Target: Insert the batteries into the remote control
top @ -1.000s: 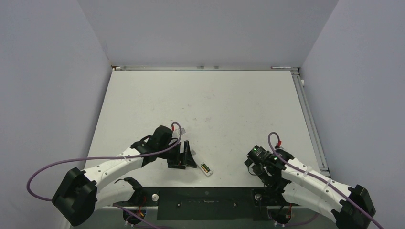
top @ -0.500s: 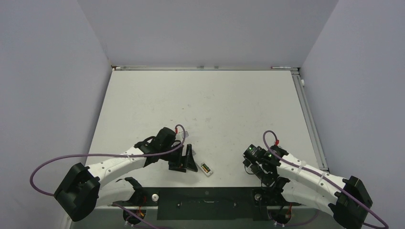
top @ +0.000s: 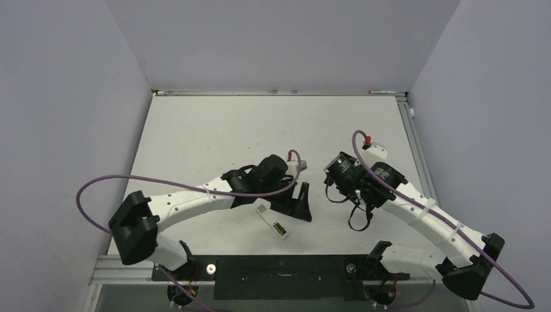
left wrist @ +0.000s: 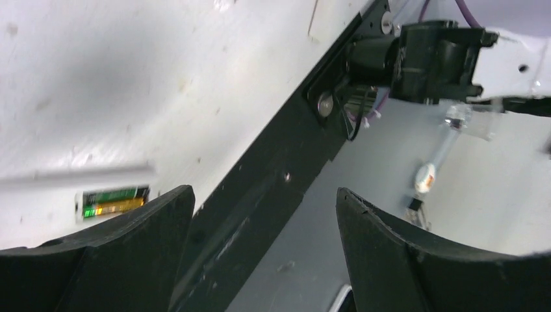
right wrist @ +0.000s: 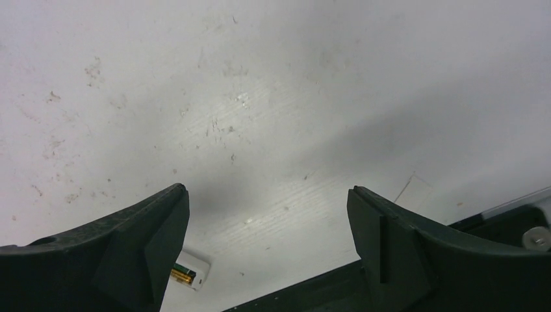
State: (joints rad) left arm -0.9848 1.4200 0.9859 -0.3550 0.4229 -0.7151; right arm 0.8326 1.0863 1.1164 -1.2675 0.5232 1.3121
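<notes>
- The remote [top: 272,220] lies flat on the table [top: 260,130], slanted, close to the near edge and just ahead of the black base plate [top: 279,276].
- Its recess faces up, and the batteries [left wrist: 114,201] show inside it as a green and gold strip at the end nearer the plate (the picture is too blurred to tell one from the other).
- The left gripper [left wrist: 263,194] hangs just right of the remote, apart from it, jaws spread wide with nothing between them; through the gap only the plate and the floor below show.
- The right gripper [right wrist: 266,190] is farther right, well apart from the remote, jaws also spread and empty; the remote shows only at the lower left corner of its wrist view, partly hidden by its left finger.
- Bare tabletop stretches beyond both arms to the far wall.
- A metal rail [top: 422,162] runs along the table's right edge (the right arm's elbow reaches out past it).
</notes>
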